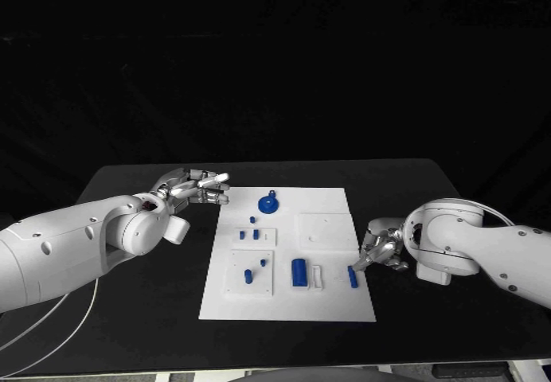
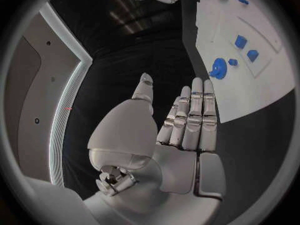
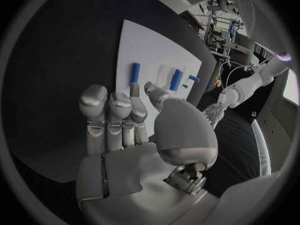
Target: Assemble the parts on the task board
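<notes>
I have the board (image 1: 327, 306) lying flat mid-bench, its blue parts spread across it: a round part (image 1: 269, 206) near the far end, small pieces in the recessed trays on the left side, a cylinder (image 1: 298, 272) toward the near end, and a slim peg (image 1: 353, 276) at the right edge. My right hand (image 1: 379, 253) sits just beside that peg, fingers loosely apart and holding nothing; I judge it is staged there to pick the peg next. My left hand (image 1: 193, 188) hovers off the board's far left corner, flat and empty, likely kept clear so it doesn't shadow the trays. Several parts look seated already, so I judge assembly is under way.
</notes>
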You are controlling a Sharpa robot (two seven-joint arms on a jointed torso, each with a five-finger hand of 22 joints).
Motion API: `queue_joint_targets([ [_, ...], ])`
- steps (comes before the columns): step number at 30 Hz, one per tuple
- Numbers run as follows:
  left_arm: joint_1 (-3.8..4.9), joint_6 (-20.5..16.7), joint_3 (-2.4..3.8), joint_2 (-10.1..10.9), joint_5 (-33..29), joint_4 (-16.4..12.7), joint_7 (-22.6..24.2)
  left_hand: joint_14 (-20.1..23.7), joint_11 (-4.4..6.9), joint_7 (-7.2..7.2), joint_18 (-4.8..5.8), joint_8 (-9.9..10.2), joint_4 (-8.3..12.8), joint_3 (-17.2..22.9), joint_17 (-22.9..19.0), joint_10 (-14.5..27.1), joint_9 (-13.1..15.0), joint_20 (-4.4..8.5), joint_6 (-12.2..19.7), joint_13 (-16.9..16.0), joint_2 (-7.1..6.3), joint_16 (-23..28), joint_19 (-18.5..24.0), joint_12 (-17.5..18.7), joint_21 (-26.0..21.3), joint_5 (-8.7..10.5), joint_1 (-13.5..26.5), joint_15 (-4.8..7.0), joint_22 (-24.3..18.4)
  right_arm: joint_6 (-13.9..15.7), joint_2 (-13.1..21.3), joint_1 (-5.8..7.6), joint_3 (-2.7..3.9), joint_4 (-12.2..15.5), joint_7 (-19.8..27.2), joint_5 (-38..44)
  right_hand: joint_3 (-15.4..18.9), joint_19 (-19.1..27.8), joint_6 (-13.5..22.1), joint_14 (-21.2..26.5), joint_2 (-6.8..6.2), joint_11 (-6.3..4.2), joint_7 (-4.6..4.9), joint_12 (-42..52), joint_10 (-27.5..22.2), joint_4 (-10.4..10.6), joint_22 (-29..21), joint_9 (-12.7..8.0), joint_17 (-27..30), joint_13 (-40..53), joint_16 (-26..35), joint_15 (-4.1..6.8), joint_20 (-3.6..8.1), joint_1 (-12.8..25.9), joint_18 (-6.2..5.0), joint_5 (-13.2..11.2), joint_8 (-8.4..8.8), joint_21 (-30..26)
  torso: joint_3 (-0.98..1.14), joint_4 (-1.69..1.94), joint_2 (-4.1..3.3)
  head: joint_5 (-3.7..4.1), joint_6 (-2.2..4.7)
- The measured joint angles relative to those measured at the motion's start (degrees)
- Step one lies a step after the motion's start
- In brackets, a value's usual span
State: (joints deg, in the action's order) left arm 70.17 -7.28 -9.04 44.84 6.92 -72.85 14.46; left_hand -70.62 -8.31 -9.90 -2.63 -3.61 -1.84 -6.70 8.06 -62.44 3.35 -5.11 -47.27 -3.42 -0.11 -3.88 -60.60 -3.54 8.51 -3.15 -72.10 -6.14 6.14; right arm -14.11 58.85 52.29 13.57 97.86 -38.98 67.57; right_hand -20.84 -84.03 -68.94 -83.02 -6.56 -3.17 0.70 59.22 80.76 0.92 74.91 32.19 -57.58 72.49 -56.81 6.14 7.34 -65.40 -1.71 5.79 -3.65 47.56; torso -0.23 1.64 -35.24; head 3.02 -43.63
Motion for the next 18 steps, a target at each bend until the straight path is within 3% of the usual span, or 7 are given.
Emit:
queue_joint_targets([
  [6, 0.0, 0.0, -0.01, 0.08, 0.11, -0.13, 0.0, 0.0, 0.0, 0.0, 0.0, 0.0, 0.0, 0.0, 0.0, 0.0, 0.0, 0.0, 0.0, 0.0, -0.12, 0.0, 0.0, 0.0, 0.0, 0.0, 0.12, 0.0, 0.0, -0.84, -0.11, -0.79, -0.57, -0.06, -0.5, 0.41, -0.56, 0.0, 0.24, 0.0, -0.76, 0.0, 0.24, 0.0, 0.0, 0.44, 0.0, 0.01, 0.0, -0.12, 0.0, 0.0, 0.0, 0.76, 0.0, -0.92, 0.0, 0.0, -0.02, 0.0, 0.0, 0.12, -0.13],
  [12, 0.0, 0.0, -0.01, 0.09, 0.16, -0.26, 0.04, 0.0, 0.0, 0.0, 0.0, 0.0, 0.0, 0.0, -0.01, 0.0, 0.0, 0.0, 0.0, 0.0, -0.12, 0.0, 0.0, 0.0, 0.0, 0.0, 0.12, 0.0, 0.0, -0.42, -1.73, -1.49, -0.97, -0.62, -0.74, 1.65, 0.0, 0.0, 0.24, 0.0, -2.38, 0.0, 0.24, 0.0, 0.0, 2.37, 0.0, -0.53, -0.13, -0.04, 0.0, 0.0, 0.0, 1.62, 0.0, -2.58, 0.0, 0.0, -0.02, 0.01, -0.02, 0.11, -0.15],
  [16, 0.0, 0.0, -0.01, 0.11, 0.19, -0.28, 0.05, 0.0, 0.0, -0.21, 0.0, 0.0, -0.24, 0.24, -0.01, 0.0, 0.0, 0.0, 0.21, 0.01, -0.12, 0.0, 0.0, 0.0, 0.0, 0.0, 0.12, 0.0, -0.08, 0.73, -2.62, -1.89, -1.09, -1.07, -0.8, 2.93, 1.34, 0.0, 1.28, 0.0, -3.73, 0.31, 0.97, -0.7, -0.31, 4.04, -0.01, -1.22, -0.17, -0.27, 0.0, 0.0, 0.0, 2.97, -0.01, -2.9, 0.0, -0.4, -0.04, 0.03, -0.03, -0.08, -0.12],
  [18, 0.0, 0.0, -0.01, 0.12, 0.19, -0.28, 0.06, 0.0, 0.0, -0.21, 0.0, 0.0, -0.24, 0.24, -0.01, 0.0, 0.0, 0.0, 0.21, 0.01, -0.12, 0.0, 0.0, 0.0, 0.0, 0.0, 0.12, 0.0, -0.08, 1.28, -2.9, -1.96, -1.1, -1.29, -0.82, 3.61, 2.25, 0.0, 2.0, 0.0, -3.78, 0.47, 1.37, -0.89, -0.47, 4.95, 0.0, -1.86, -0.28, -0.46, 0.0, 0.0, 0.0, 3.02, -0.01, -2.9, 0.0, -0.4, -0.04, 0.03, -0.03, -0.13, -0.11],
])
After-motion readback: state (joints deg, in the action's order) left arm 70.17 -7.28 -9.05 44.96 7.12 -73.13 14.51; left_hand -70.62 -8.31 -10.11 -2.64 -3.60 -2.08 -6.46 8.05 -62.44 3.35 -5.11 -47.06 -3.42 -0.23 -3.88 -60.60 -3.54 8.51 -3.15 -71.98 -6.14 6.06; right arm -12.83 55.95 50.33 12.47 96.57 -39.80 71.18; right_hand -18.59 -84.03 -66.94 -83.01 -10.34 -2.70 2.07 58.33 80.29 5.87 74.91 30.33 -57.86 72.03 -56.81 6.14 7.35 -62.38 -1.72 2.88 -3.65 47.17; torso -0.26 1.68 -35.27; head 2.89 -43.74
